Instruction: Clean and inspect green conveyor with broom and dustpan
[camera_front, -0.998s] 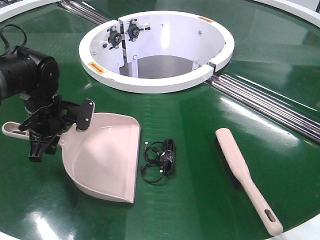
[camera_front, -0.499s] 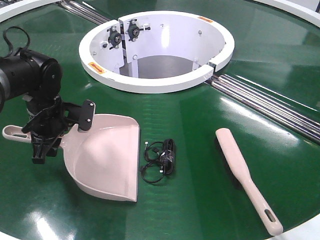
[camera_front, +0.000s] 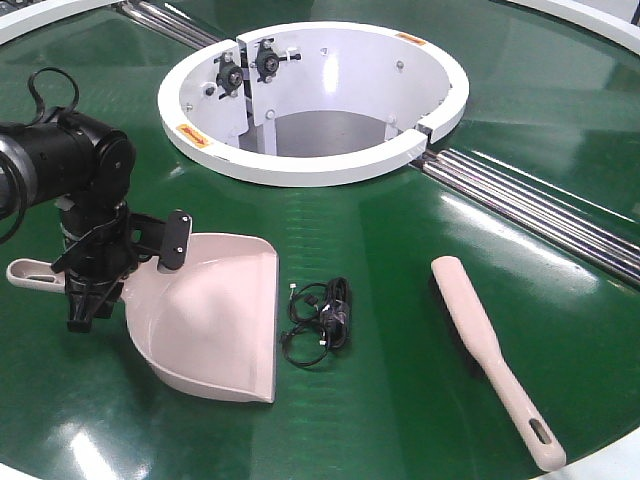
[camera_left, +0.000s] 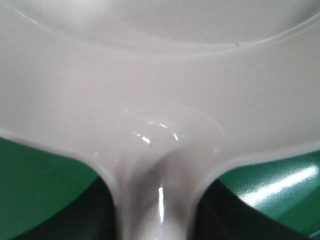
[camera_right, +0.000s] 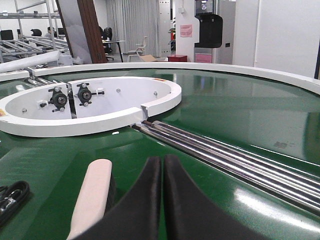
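The left arm reaches in from the left of the front view, its black wrist bent downward so that the left end effector (camera_front: 88, 285) stands over the dustpan (camera_front: 215, 320), its fingers closed around the straight handle close to where it widens into the scoop; the left wrist view shows that smooth, pale pink-beige junction filling the picture between two dark fingers. The scoop lies on the glossy dark-green conveyor table (camera_front: 400, 400) at front left, long axis running left to right, handle to the left and wide flat lip to the right, near a small coil of black cable (camera_front: 320, 322). The broom (camera_front: 480, 340), a narrow flat brush of the same plastic, lies well apart at front right, slanting from its head at upper left to the slotted handle end at lower right. The right end effector (camera_right: 162, 200) has its black fingers pressed together, holding nothing, raised well above the table and pointing level, out of the front view.
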